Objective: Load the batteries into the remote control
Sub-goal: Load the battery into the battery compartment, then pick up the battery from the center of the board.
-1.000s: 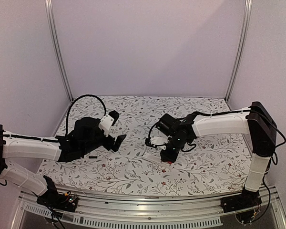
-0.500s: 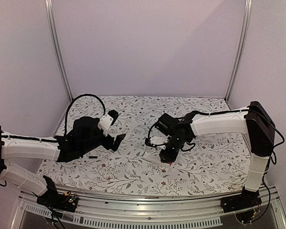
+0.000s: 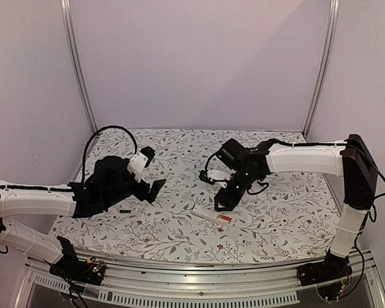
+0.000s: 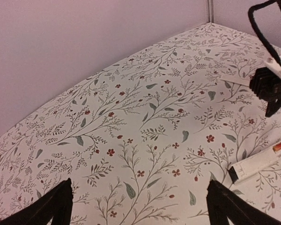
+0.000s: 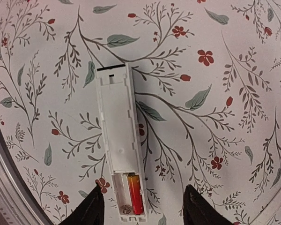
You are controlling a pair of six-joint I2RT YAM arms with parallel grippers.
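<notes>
The white remote control lies flat on the flowered cloth with its battery bay uncovered. One red battery sits in the right slot. The left slot holds only a metal spring. My right gripper hovers above that end, open, its fingers either side of the remote and touching nothing. From above, the remote control lies just below the right gripper, its red battery at the right end. My left gripper hangs open over bare cloth to the left. The remote control shows at the left wrist view's lower right.
A small dark object lies on the cloth below the left arm. The flowered cloth covers the table. Purple walls and metal posts close in the back and sides.
My right gripper has opened and risen up and back from the remote, leaving the red battery in the bay. The left arm has shifted only slightly.
</notes>
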